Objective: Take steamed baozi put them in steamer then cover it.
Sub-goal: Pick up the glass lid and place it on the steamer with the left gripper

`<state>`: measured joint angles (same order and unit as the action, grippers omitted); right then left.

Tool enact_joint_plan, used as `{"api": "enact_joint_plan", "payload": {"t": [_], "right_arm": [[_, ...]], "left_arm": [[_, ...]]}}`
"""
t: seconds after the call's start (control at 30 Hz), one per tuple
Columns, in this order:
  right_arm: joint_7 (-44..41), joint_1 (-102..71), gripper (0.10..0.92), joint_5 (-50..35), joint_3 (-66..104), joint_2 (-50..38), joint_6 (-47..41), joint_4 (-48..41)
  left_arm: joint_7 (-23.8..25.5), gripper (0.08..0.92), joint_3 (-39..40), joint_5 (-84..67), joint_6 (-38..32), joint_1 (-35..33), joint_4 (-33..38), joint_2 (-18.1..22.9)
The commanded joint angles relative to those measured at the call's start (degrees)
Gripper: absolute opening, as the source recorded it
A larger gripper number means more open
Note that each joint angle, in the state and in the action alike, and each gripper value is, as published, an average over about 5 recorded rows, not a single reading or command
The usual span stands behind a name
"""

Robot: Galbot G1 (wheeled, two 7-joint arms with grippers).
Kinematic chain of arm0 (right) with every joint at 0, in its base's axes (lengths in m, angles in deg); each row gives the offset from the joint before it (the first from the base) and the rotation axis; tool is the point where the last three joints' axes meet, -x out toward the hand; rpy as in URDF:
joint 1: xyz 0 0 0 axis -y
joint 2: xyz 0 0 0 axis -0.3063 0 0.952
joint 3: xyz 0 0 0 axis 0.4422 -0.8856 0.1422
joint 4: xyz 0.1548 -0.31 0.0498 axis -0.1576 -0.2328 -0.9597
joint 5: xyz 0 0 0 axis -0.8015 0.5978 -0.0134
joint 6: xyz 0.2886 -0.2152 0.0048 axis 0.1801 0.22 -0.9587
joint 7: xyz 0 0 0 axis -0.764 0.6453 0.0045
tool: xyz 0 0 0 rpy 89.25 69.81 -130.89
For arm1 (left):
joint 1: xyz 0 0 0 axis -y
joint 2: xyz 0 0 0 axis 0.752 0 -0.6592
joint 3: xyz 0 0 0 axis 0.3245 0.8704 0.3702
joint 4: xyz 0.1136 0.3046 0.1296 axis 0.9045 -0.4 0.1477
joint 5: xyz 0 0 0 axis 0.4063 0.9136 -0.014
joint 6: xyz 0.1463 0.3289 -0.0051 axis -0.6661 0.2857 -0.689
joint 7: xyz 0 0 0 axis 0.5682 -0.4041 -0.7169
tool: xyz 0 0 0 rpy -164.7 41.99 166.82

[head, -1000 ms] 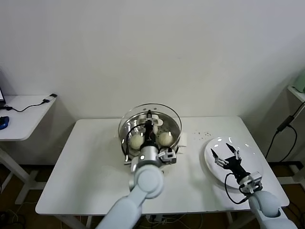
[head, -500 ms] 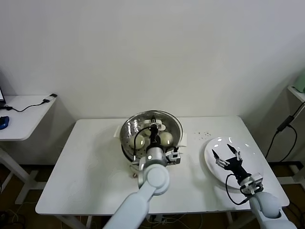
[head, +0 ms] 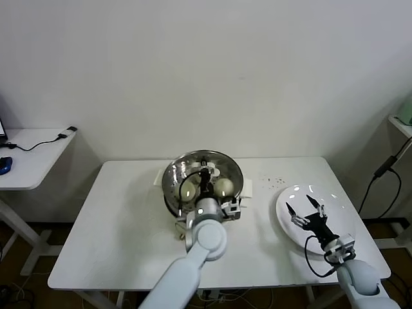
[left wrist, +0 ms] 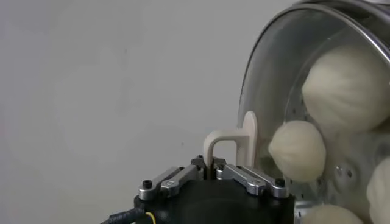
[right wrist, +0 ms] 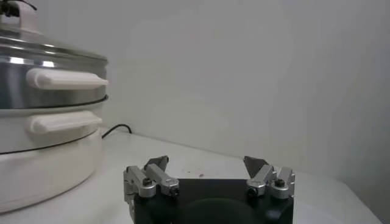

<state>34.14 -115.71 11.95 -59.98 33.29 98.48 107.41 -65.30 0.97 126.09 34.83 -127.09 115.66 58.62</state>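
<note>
The steamer [head: 168, 188] stands at the table's middle back, a steel pot on a white base [right wrist: 42, 159]. A glass lid [head: 222, 168] lies over it. My left gripper [head: 205, 175] is above the lid's centre, shut on its cream handle [left wrist: 228, 141]. Through the glass I see steamed baozi [head: 223, 187] inside the pot; several show in the left wrist view, one [left wrist: 297, 150] near the handle and a larger-looking one [left wrist: 347, 85] beyond it. My right gripper [head: 306, 211] hovers open over the white plate [head: 341, 209] at the right, holding nothing.
A side table [head: 32, 154] with cables stands at the far left. The steamer's white side handles [right wrist: 66, 79] face the right gripper. Small dark specks [head: 273, 180] dot the table between steamer and plate.
The lid, tilted up over the steamer a second ago, has come down flat onto the pot with my left gripper still on its handle. The right arm has stayed put.
</note>
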Motion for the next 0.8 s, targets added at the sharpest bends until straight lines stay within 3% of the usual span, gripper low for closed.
{"api": "enact_joint_plan", "payload": {"t": [0.03, 0.57, 0.8], "right_arm": [[-0.09, 0.18, 0.823, 0.23, 0.01, 0.12, 0.05, -0.12], [-0.57, -0.05, 0.823, 0.80, 0.53, 0.63, 0.31, -0.31], [-0.77, -0.07, 0.823, 0.83, 0.68, 0.67, 0.32, -0.51]], "left_arm": [[-0.44, 0.148, -0.25, -0.61, 2.80, -0.01, -0.82, 0.05], [-2.54, 0.148, 0.26, -1.86, 2.80, -0.14, -1.64, -0.57], [0.03, 0.148, 0.39, -1.39, 2.32, -0.20, 0.23, -1.58]]}}
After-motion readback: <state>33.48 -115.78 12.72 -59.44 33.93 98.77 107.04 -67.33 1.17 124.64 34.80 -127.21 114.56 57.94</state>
